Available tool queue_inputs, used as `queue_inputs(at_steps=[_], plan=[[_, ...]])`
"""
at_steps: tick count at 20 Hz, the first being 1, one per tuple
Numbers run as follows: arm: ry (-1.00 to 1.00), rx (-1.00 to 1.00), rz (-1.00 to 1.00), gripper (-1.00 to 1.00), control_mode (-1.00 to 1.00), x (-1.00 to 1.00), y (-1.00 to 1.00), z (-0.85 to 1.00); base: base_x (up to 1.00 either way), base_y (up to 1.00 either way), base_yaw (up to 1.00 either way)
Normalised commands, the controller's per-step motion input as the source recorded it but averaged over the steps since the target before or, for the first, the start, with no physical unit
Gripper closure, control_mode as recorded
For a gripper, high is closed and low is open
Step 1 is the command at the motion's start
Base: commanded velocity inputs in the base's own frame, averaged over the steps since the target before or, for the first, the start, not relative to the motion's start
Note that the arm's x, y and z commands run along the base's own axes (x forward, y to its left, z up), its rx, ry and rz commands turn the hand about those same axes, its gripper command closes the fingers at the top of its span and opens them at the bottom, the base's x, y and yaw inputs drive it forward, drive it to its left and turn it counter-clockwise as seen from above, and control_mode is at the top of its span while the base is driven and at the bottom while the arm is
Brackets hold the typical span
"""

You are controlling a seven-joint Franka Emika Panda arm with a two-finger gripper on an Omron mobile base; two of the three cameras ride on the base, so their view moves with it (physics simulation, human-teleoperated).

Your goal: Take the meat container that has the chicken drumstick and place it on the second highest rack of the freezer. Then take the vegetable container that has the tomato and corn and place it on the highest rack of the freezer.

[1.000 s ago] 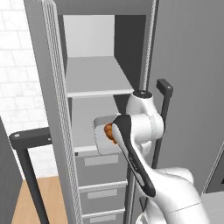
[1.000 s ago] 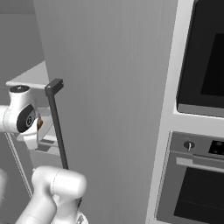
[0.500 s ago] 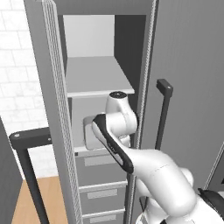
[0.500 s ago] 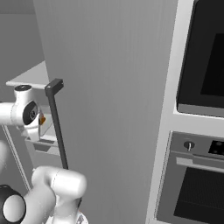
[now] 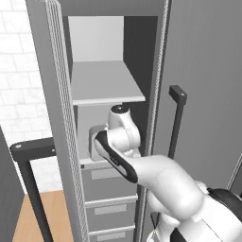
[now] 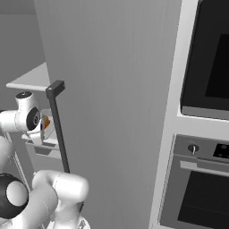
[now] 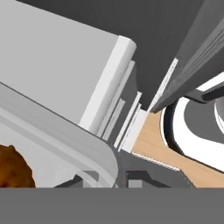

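Observation:
The freezer (image 5: 52, 118) stands open. My arm reaches into the gap between the highest rack (image 5: 105, 84) and the second highest rack (image 7: 52, 65). The gripper (image 7: 111, 177) is shut on the rim of the pale meat container (image 7: 70, 146), which hangs just above that lower shelf near its front edge. Inside it lies the brown chicken drumstick (image 7: 12, 171), also a small orange spot (image 6: 46, 121) beside my wrist. The container (image 5: 93, 142) shows as a light box left of my forearm. The vegetable container with the tomato and corn is out of view.
A long closed door (image 6: 116, 89) stands on my right, its dark bar handle (image 6: 59, 129) close to the arm. Drawers (image 5: 106, 182) sit below the lower shelf. Another dark handle (image 5: 28, 160) stands at left. Built-in ovens (image 6: 205, 67) are at far right.
My arm has pushed further into the freezer, carrying the container left and inward between the two shelves. The drumstick has slipped behind my arm in the left base view.

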Motion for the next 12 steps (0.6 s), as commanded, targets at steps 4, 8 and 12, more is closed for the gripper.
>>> queue_inputs(at_steps=[4,8,12], plan=[[0.06,0.0,-0.01,1.0,-1.0,0.55,-0.02,-0.26,0.0,0.0,0.0],[0.03,0.0,0.0,1.0,-1.0,0.57,0.0,-0.39,0.0,0.0,0.0],[0.0,-0.04,-0.03,1.0,-1.0,0.61,0.0,-0.49,0.0,0.0,0.0]])
